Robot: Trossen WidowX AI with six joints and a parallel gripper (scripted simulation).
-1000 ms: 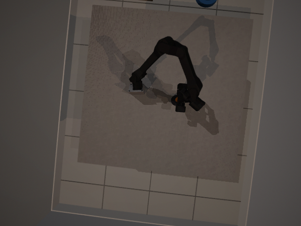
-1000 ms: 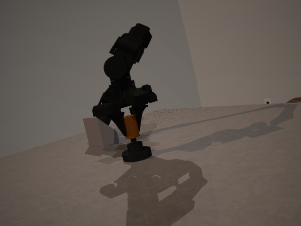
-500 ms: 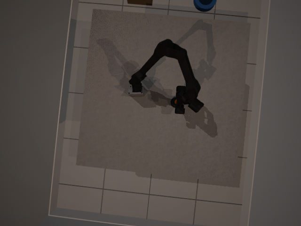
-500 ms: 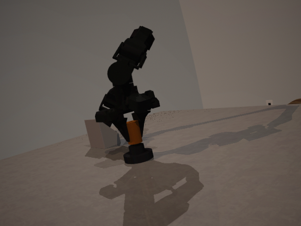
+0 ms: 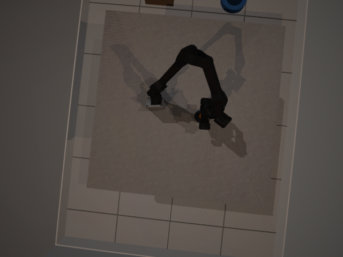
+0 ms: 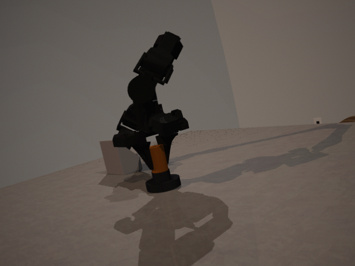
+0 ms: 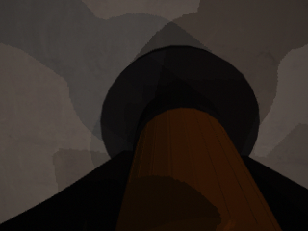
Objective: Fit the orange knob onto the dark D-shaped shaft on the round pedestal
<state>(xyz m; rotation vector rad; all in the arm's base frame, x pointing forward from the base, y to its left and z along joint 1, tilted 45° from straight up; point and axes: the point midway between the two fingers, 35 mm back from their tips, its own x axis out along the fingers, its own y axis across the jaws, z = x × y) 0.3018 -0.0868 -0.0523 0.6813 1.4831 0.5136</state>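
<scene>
The orange knob (image 5: 200,116) (image 6: 158,159) (image 7: 185,159) stands nearly upright on the dark round pedestal (image 6: 163,185) (image 7: 180,67), its lower end at the top of the pedestal's narrower collar. No gap and no shaft shows between knob and collar in the exterior view. The shaft is hidden inside the knob. My gripper (image 6: 159,166) is shut on the knob, one finger on each side of it. In the wrist view the knob runs up from the bottom edge between the dark fingers and hides part of the collar.
A pale block (image 6: 111,157) stands behind the pedestal on the left in the exterior view. At the top of the top view are a blue round container (image 5: 233,8) and a brown object (image 5: 159,2). The arm's base plate (image 5: 149,104) is left of the pedestal.
</scene>
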